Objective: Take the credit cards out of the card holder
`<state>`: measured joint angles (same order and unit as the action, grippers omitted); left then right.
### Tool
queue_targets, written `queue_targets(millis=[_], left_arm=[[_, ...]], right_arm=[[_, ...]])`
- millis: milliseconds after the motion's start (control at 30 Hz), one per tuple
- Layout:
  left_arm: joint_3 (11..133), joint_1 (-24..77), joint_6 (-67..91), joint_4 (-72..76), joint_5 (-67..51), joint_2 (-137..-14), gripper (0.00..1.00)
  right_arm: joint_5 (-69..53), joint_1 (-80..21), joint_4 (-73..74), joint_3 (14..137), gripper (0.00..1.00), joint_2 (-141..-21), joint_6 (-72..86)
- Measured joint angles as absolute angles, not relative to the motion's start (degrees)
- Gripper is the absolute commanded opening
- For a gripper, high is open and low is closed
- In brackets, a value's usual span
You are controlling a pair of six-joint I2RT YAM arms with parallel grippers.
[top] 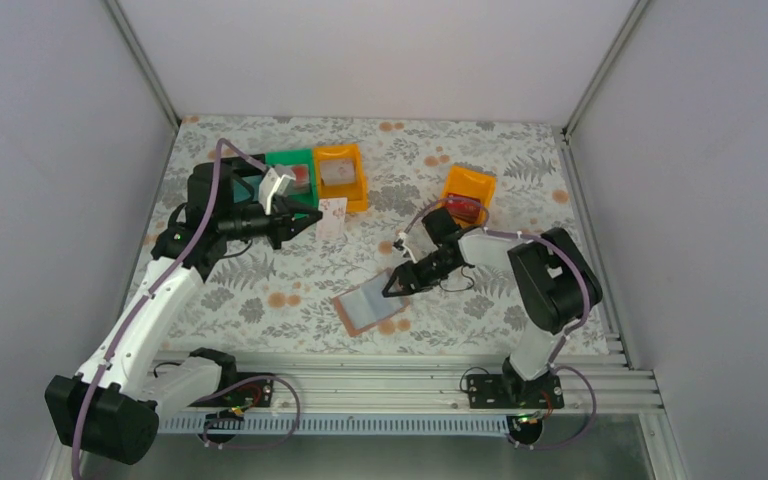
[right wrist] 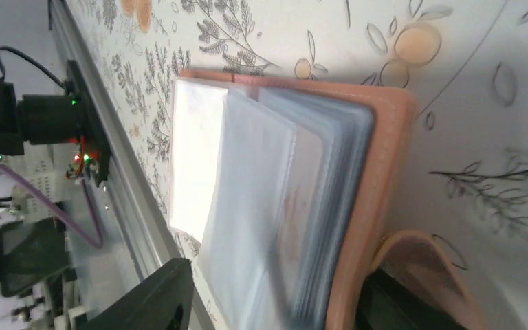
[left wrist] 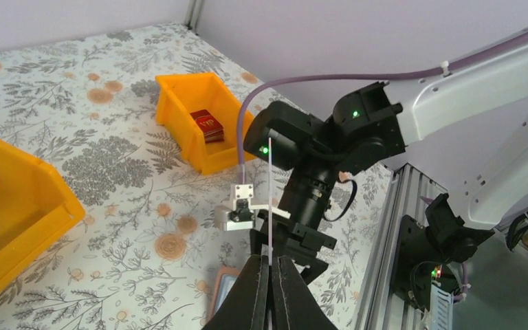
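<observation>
Left end effector (top: 307, 222) is clamped shut on a whitish-pink credit card (top: 332, 216), holding it up off the bench (top: 260, 290) near the green bin (top: 288, 157). The card holder (top: 368, 310) lies open near the front edge. The right end effector (top: 395, 287) is at its edge, jaws partly apart around the sleeves.

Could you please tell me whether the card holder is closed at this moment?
No, the card holder lies open, with its clear sleeve pages fanned out in the right wrist view.
</observation>
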<state>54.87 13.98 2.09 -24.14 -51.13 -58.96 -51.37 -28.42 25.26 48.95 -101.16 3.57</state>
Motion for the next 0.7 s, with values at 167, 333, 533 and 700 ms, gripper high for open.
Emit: queue_targets(millis=[167,333,533,700], left_arm=[[54.9,14.0,1.8,-24.1,-51.5,-59.0,0.02],[55.0,14.0,0.0,-24.3,-52.7,-59.1,0.02],[56.0,14.7,-4.8,-26.1,-55.4,-60.1,0.02],[58.5,16.3,-12.7,-31.1,-59.0,-61.5,0.02]], right_arm=[[-43.4,-27.7,31.7,52.8,0.82,-96.0,3.2],[-30.2,-26.5,40.3,62.5,0.99,-90.9,5.9],[-23.2,-28.7,46.9,80.1,0.99,-87.4,4.6],[-37.7,-32.9,40.3,87.7,0.99,-79.1,1.6]])
